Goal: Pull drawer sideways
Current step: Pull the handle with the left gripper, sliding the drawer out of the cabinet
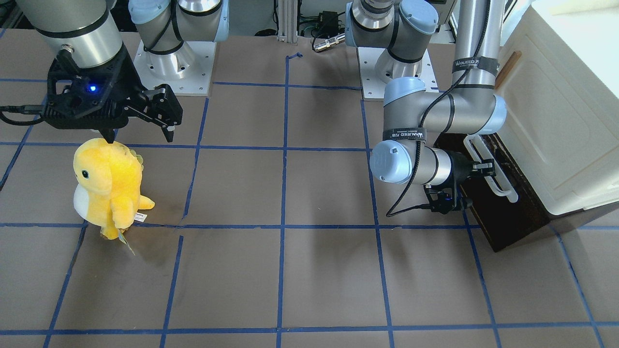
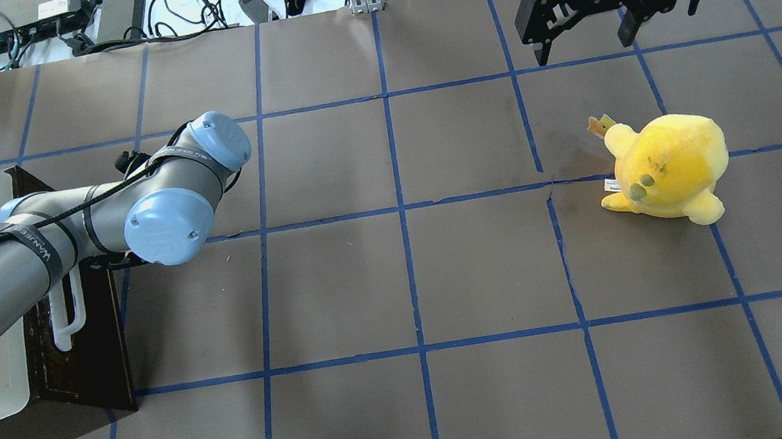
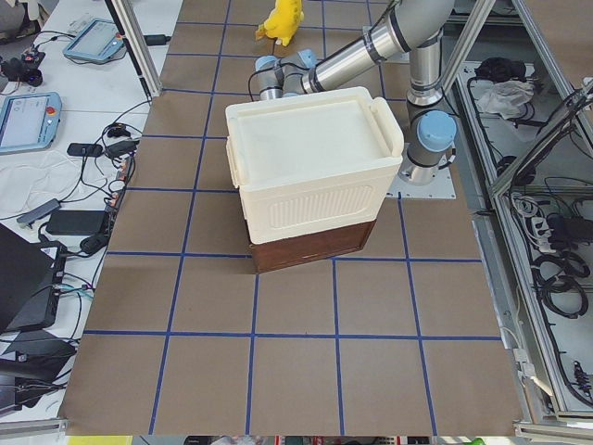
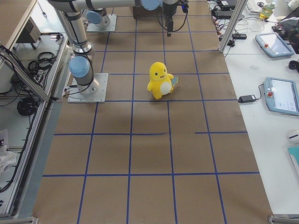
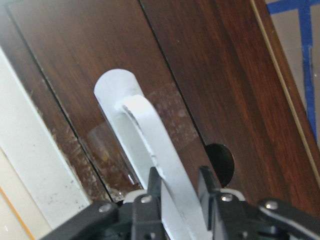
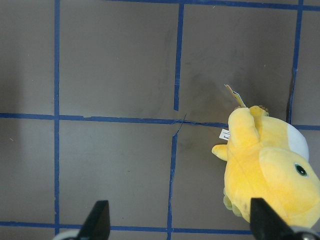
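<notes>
On the brown desk [image 2: 340, 293], left jaws clamp the white handle [image 5: 160, 150] of the drawer [image 1: 503, 222]; right jaws gape empty, far from it.

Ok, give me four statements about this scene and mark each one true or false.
1. The left end effector is shut on the white handle of the drawer. True.
2. The right end effector grips the yellow toy. False: it is open, apart from the toy.
3. The toy lies on its side. False: it stands upright on the table.
4. The drawer sits beneath the cream cabinet. True.
</notes>
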Robot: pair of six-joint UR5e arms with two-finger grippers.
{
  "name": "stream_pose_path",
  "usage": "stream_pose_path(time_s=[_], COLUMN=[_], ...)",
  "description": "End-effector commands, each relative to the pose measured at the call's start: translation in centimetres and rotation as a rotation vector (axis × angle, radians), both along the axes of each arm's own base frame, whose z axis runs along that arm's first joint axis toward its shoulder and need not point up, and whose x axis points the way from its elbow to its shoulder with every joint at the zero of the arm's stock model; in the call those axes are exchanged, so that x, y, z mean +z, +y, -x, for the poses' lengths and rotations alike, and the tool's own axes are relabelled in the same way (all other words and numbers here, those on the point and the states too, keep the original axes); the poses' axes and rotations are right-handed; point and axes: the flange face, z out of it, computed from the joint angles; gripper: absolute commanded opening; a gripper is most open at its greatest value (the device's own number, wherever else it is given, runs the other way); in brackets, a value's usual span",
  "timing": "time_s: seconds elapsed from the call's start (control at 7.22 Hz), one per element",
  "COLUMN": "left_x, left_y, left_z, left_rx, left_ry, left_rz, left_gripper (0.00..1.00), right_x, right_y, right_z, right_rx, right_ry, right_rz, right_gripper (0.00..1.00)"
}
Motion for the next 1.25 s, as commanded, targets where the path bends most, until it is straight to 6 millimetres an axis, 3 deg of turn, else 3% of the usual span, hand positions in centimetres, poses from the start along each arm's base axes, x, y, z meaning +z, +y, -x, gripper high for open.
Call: stream_pose_path(time_s=[0.0,0.42,1.11], left_x=[0.1,0.0,0.9], left_y=[-0.1,-0.1,-0.4], left_z=[0.1,0.7,4.4], left_rx=[-0.003,-0.01,-0.048], left_ry=[0.001,0.004,0.056], left_rz=[0.004,0.008,0.043], left_gripper=[0.35,0.35,0.35], right_x=[0.0,0.0,0.0], right_y=[0.0,0.0,0.0], right_z=[0.0,0.0,0.0], right_rx=[0.0,0.0,0.0], right_ry=[0.0,0.0,0.0], right_rz=[0.0,0.0,0.0], right_gripper=[1.0,1.0,1.0])
